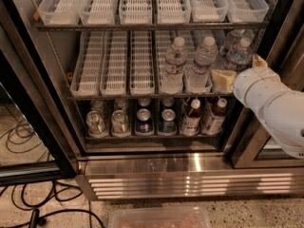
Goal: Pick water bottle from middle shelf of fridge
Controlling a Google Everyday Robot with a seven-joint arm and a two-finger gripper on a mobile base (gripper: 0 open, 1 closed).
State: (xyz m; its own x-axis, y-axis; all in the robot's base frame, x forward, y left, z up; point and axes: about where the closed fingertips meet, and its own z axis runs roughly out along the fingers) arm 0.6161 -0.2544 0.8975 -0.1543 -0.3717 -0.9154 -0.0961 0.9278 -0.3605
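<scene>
The fridge [190, 177] stands open in the camera view. Its middle shelf [118, 97] carries white slotted lane trays and three water bottles at the right: one [174, 65], a second [202, 63], and a third [239, 53] furthest right, with another partly hidden behind it. My gripper [241, 70] on the white arm reaches in from the right at this shelf. Its tan fingers [223, 80] stand apart on either side of the rightmost bottle's lower part. The bottle still stands upright on the shelf.
The bottom tier holds several metal cans [119, 122] and two white-capped dark drink bottles [191, 118]. The top tier [142, 26] holds bare white trays. The black door frame [28, 103] is at the left and cables [28, 208] lie on the floor. A clear plastic tub [161, 218] sits below.
</scene>
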